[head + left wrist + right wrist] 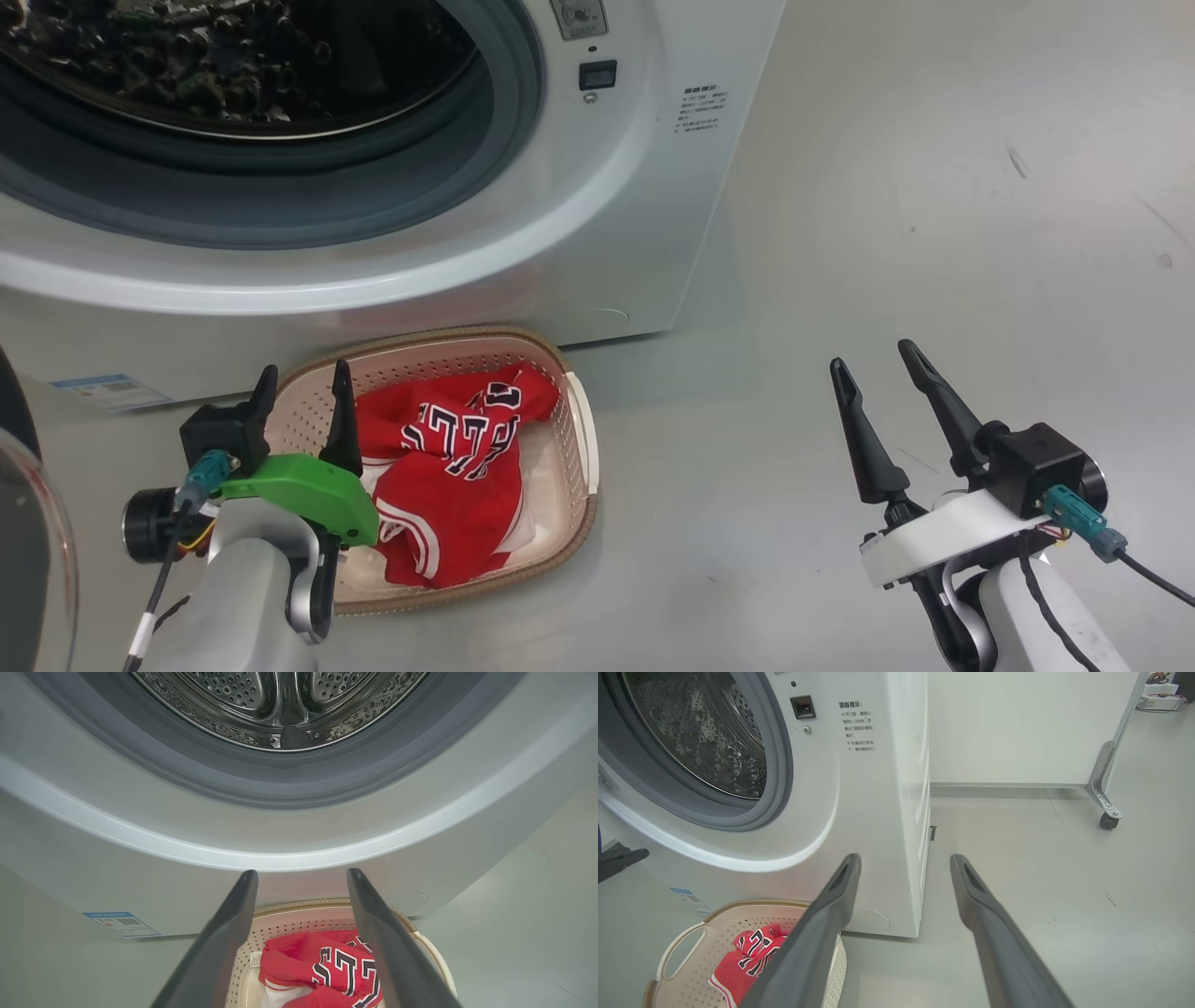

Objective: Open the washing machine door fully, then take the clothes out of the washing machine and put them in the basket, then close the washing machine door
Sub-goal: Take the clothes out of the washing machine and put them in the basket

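Observation:
The white washing machine stands open, its grey ring and steel drum showing nothing red inside. Red clothes with dark lettering lie in the cream basket on the floor in front of it. My left gripper is open and empty above the basket's left end. My right gripper hangs open and empty over bare floor to the right. A sliver of the door's glass and black rim shows at the lower left edge. The clothes and basket show in both wrist views.
Grey floor spreads to the right of the machine. A white partition on a castor stands behind the machine's right side. A blue label sits low on the machine's front.

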